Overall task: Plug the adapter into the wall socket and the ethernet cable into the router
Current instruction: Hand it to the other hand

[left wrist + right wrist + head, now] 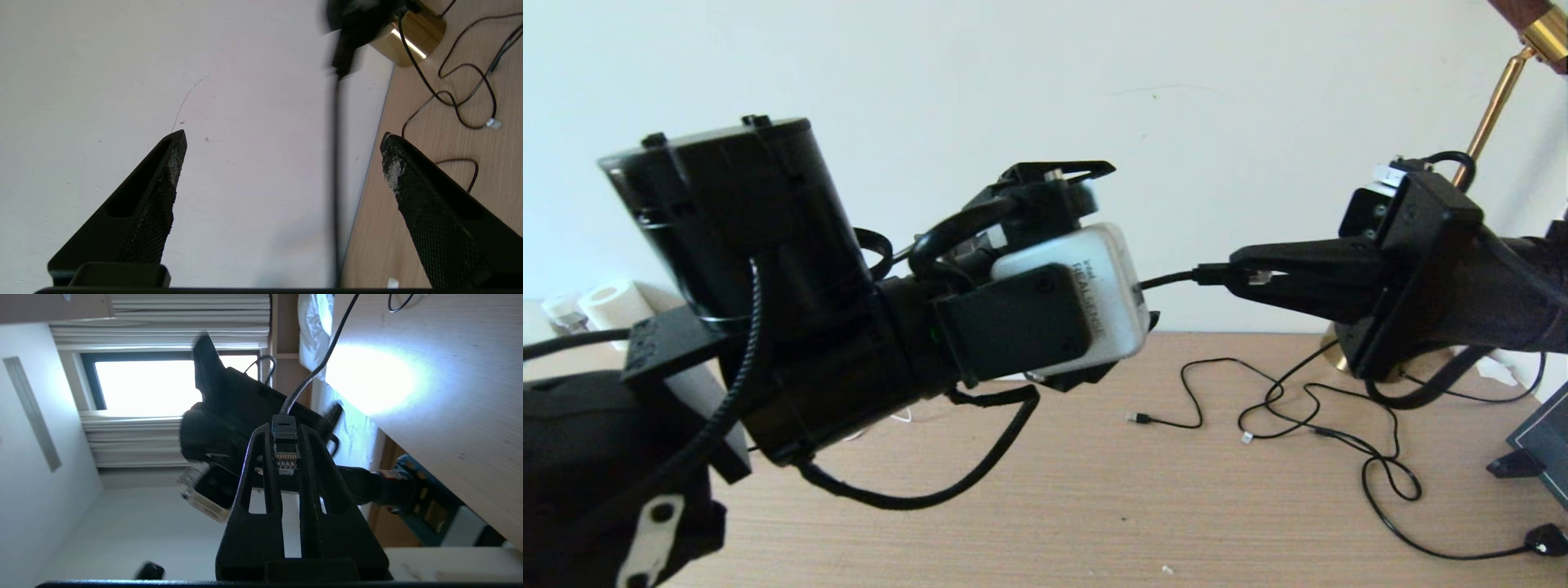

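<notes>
Ethernet cable (304,381) hangs in the air above the tabletop (1054,506), and the right hand (284,451) pinches its little plug end tight. The left hand (282,143) is up near the wall with its fingers (157,204) spread wide, holding nothing.

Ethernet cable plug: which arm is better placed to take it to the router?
Right. The right gripper is shut on the black ethernet cable's plug, contacts exposed. The left gripper is open and empty, near the white wall. No router shows in any view.
</notes>
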Motion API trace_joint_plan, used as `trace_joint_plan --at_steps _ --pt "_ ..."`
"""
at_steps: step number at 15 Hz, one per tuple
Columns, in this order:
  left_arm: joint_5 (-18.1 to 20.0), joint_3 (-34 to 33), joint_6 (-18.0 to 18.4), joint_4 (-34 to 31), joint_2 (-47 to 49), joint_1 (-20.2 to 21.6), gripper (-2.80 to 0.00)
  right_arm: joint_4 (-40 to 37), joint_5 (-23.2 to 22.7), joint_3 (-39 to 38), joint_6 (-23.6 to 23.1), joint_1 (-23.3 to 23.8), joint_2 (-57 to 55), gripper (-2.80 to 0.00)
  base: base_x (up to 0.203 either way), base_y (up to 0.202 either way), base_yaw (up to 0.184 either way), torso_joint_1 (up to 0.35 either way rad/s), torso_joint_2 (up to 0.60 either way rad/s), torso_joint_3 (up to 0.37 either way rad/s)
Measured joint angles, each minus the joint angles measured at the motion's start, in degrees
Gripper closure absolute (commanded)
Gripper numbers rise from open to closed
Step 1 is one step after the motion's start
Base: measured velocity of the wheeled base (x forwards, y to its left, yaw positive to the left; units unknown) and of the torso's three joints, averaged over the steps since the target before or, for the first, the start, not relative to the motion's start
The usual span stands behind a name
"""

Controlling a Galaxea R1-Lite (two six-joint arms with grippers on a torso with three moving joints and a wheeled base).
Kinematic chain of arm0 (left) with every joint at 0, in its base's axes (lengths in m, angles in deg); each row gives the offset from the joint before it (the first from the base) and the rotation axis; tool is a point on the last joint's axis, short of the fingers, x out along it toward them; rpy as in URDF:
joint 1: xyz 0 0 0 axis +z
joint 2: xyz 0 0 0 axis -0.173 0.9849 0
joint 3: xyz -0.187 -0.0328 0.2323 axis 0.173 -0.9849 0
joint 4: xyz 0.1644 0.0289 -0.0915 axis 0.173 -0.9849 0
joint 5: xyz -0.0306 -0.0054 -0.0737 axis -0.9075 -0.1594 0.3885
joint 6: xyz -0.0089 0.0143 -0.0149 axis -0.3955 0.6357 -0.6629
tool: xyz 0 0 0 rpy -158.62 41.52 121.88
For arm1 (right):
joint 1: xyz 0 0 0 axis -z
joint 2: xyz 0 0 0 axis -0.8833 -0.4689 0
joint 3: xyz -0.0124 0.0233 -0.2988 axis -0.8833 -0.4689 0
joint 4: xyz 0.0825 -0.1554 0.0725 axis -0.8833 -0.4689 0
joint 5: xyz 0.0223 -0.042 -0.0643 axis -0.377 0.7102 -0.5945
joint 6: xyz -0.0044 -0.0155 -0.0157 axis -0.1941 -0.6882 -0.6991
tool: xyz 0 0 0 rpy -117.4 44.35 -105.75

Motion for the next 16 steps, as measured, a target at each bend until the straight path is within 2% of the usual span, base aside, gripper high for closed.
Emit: trace_joint_plan --at_steps 3,8,12,13,16 --pt "5.03 -2.96 2.89 2.66 -0.59 3.49 -2.8 -0.38 -0.9 7.48 3.52 -0.72 -6.12 0.0 0.0 0.0 0.0 0.0 0.0 0.0" --pt "13.22 -3.71 4.71 3.85 -0.71 6.71 -2.8 -9.6 -5.2 19.53 3.86 -0.91 -14.2 0.0 0.0 0.0 0.0 0.0 0.0 0.0" --pt "26.88 -5.07 9.85 4.04 -0.74 12.27 -2.8 -13.82 -6.88 24.57 3.86 -3.64 -18.12 0.0 0.0 0.0 0.0 0.0 0.0 0.0" --pt "28.71 -5.52 10.09 4.04 -0.78 12.89 -2.8 -14.02 -6.93 24.81 3.85 -4.52 -18.45 0.0 0.0 0.0 0.0 0.0 0.0 0.0" --pt "29.22 -6.47 10.16 4.14 -0.96 13.69 -2.8 -14.21 -7.22 24.7 3.84 -6.51 -18.16 0.0 0.0 0.0 0.0 0.0 0.0 0.0"
